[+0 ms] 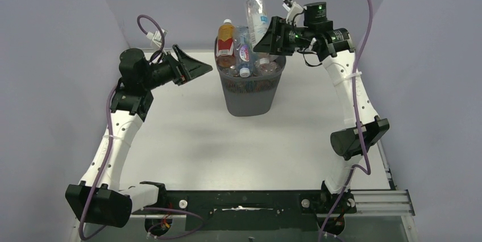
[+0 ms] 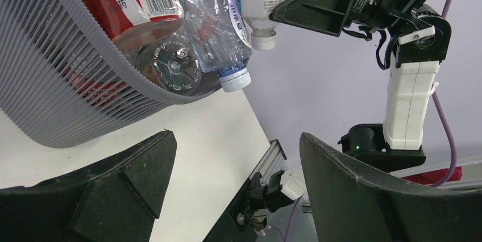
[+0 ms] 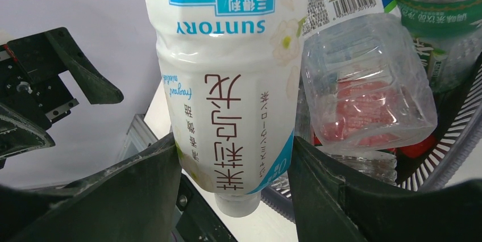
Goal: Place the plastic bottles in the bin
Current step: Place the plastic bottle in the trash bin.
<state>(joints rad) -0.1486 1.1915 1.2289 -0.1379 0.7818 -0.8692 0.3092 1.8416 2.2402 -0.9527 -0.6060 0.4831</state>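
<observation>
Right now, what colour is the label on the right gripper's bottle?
White with light-blue bands, on the bottle; best in right wrist view.

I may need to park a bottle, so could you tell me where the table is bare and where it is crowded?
Bare table runs from the bin's front to the arm bases. Crowded: the bin's mouth, heaped with bottles, with the right jaws holding a white-labelled bottle just above its rim.
</observation>
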